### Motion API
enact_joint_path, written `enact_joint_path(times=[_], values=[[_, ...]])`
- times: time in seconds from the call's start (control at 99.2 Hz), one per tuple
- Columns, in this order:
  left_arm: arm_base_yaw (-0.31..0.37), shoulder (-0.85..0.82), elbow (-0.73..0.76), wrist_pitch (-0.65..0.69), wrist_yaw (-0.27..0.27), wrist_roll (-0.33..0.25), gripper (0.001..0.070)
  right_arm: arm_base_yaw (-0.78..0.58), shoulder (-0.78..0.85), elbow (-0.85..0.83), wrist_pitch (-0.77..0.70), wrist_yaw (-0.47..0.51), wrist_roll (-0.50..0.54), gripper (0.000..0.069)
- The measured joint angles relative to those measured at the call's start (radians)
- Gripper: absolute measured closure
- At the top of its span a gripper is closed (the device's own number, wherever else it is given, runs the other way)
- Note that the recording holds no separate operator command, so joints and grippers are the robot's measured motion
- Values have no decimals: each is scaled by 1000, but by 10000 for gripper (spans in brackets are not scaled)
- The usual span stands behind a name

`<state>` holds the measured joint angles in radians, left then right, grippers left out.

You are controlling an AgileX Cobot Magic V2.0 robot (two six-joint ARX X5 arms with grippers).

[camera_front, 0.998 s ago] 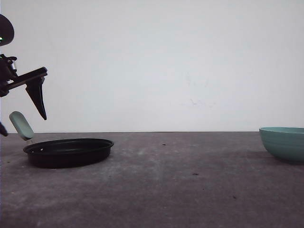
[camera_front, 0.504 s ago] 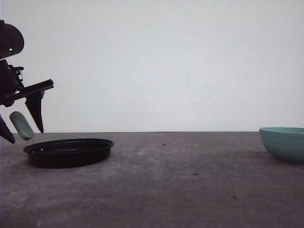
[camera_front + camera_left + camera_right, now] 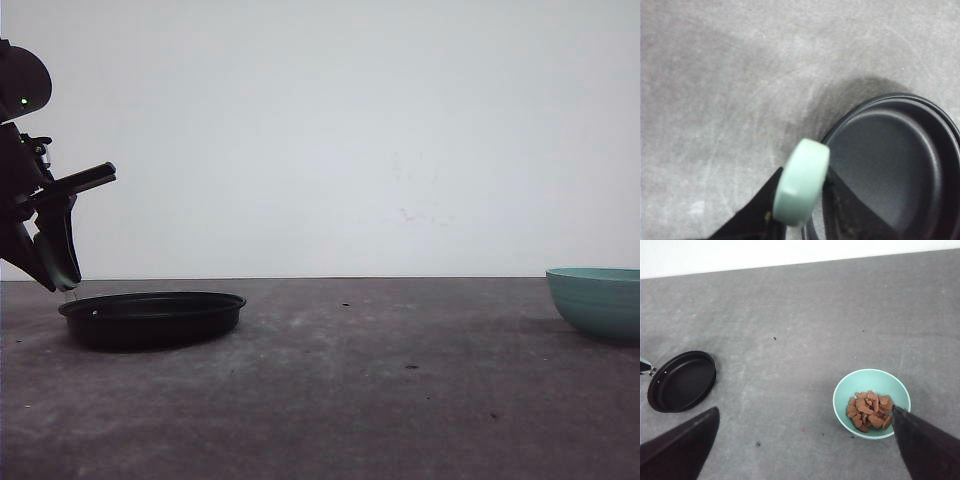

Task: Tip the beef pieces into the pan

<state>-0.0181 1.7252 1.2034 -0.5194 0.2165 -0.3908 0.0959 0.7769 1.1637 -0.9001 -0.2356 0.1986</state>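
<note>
Left gripper [image 3: 52, 262] sits at the far left of the front view, fingers angled down and closed around the pan's mint-green handle [image 3: 801, 182]. In the left wrist view the dark fingers [image 3: 852, 207] press the handle from both sides, so it has a grip on it. The pan [image 3: 152, 318], black and shallow, rests on the grey table [image 3: 380, 390] at the left side, inside looks bare. Right gripper [image 3: 805, 450] is high above the table, its two dark fingertips wide apart with nothing between them; one tip [image 3: 677, 445] lies toward the pan, the other [image 3: 927, 445] next to the bowl. The beef pieces [image 3: 870, 410], a reddish-brown heap, lie in the teal bowl [image 3: 871, 403], which stands on the table well apart from the pan, at the right edge in the front view [image 3: 598, 300]. White wall [image 3: 350, 130] behind.
</note>
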Motion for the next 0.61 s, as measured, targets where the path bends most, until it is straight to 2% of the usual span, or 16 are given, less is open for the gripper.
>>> enact_joint_path(times=[0.111,0.262,0.474,0.605], values=[[1,0,0,1,28,3,645,0,0,0,-2,0,0,7],[0,-2,0,8,130,6,653,0,0,0,-2,40,-2,7],[-1,-93,-3,25,160,11,655,0,5,0,-2,180,-5,7],[-1,-176,-3,21,176,12,655,-2,33,0,-5,187,-5,7]])
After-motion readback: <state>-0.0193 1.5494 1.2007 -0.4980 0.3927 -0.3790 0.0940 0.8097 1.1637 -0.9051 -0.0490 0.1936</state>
